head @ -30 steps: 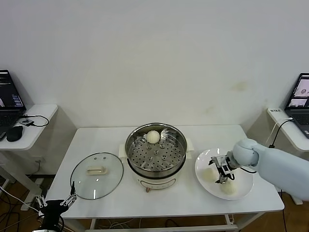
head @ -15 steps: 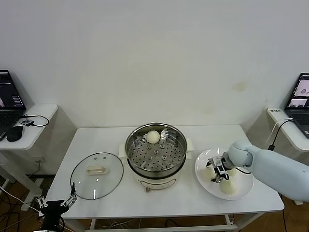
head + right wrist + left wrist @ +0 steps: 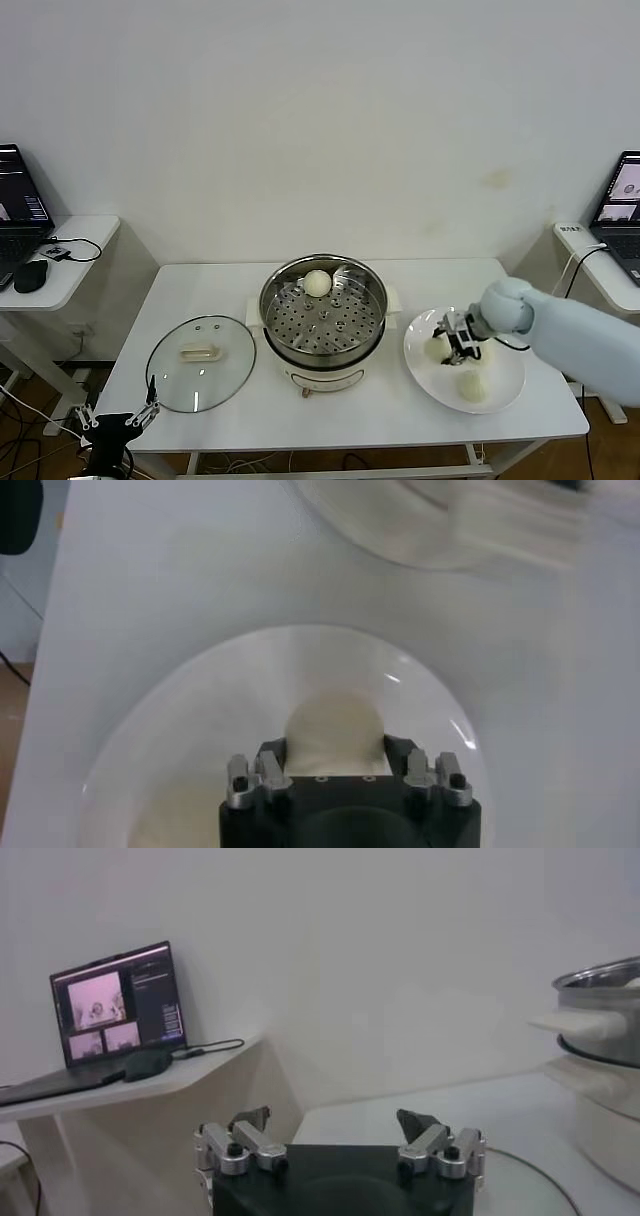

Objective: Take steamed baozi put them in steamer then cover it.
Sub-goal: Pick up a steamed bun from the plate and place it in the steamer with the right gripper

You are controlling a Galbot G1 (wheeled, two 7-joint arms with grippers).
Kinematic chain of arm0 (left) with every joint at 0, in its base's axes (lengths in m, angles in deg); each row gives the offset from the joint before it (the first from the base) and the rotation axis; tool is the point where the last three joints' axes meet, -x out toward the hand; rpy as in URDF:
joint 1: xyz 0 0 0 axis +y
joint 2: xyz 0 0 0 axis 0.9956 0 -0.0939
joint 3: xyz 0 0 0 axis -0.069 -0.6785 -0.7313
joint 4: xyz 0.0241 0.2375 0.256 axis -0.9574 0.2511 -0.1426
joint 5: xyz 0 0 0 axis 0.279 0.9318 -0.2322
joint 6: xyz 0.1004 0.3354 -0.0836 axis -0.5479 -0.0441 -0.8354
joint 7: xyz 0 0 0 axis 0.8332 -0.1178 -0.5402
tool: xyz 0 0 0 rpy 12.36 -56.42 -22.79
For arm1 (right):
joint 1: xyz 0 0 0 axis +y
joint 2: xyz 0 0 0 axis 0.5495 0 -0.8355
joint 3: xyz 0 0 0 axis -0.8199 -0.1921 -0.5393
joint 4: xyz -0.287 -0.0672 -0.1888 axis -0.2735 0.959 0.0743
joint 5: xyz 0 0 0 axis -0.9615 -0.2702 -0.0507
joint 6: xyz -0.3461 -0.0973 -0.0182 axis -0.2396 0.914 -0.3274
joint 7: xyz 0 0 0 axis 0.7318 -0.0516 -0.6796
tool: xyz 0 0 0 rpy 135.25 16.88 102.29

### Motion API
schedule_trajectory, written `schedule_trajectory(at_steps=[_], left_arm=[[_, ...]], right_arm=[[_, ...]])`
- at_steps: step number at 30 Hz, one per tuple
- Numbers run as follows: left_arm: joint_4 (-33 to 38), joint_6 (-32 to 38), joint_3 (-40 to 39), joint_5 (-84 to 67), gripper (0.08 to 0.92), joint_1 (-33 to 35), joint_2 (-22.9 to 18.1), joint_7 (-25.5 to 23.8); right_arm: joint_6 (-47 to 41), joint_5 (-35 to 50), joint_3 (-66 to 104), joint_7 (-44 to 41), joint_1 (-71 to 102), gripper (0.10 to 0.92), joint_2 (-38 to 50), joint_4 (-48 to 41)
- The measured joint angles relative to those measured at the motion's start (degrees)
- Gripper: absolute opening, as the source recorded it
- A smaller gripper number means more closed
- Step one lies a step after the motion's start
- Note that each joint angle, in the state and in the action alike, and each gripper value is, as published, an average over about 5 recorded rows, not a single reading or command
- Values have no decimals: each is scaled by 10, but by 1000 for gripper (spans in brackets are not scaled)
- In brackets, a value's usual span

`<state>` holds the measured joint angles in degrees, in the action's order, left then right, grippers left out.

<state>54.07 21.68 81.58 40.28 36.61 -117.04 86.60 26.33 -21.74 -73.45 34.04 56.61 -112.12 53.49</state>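
The right gripper (image 3: 452, 343), having slid across the plate (image 3: 505, 388), now seemingly pinches a steamed baozi (image 3: 333, 729), ready for the steamer (image 3: 323, 310).

A white desk (image 3: 250, 400) fills the middle of the frame against a plain white wall. At its centre, the steamer (image 3: 323, 305) is shiny silver steel, its tray dotted with a regular pattern of round holes, on a cream-white base. The baozi (image 3: 317, 283) inside it is smooth cream-white. Lower left, the cover (image 3: 200, 362) is clear glass with a silver rim and cream handle. At right, the plate (image 3: 505, 385) is white, the right gripper (image 3: 458, 340) black and silver.
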Motion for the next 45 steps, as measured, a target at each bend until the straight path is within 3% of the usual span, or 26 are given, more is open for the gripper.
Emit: schedule_trajectory(at_steps=[11,24,35,45], left_arm=[[0,0,-6,-1,823,-8,6,0],[-5,1,-1,-2,823,-11,6,0],[1,1,8,-2,823,-7,0,0],[1,3,8,-2,823,-10,-3,1]], right_arm=[[-23,100,-86,-2,-189,635,-12,39],[-85,230,-130,57,-261,636,-156,28],[-126,264,-151,91,-226,636,-306,-48],[-143,264,-161,108,-188,636,-386,-96]])
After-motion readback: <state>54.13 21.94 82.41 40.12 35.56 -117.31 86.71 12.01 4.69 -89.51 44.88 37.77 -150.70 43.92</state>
